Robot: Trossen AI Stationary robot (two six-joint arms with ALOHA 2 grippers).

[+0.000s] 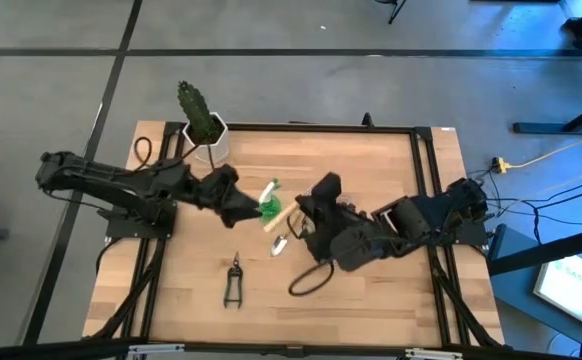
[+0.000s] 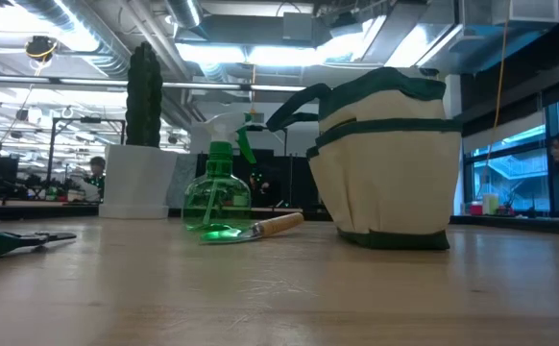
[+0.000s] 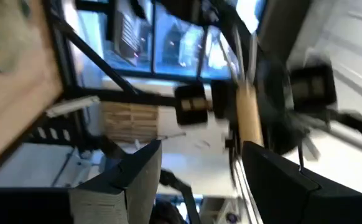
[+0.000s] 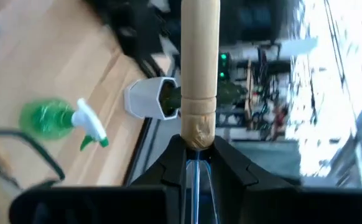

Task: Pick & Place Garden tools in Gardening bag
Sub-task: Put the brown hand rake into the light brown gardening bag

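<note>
A wooden-handled tool [image 4: 199, 68] is clenched in the right gripper [image 4: 196, 149], over the gardening bag [image 2: 390, 159] at mid-desk. It should be passed to the left gripper and released only once that one has closed on it (loop handles could snag). The left gripper [image 3: 196, 180], fingers released, hangs beside the spray bottle [image 1: 269, 205]. The trowel [image 2: 260, 229] and shears [image 1: 234, 282] lie on the desk [image 1: 371, 300].

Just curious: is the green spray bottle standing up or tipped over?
Upright: the spray bottle stands on its base, nozzle on top, in the low view.
</note>
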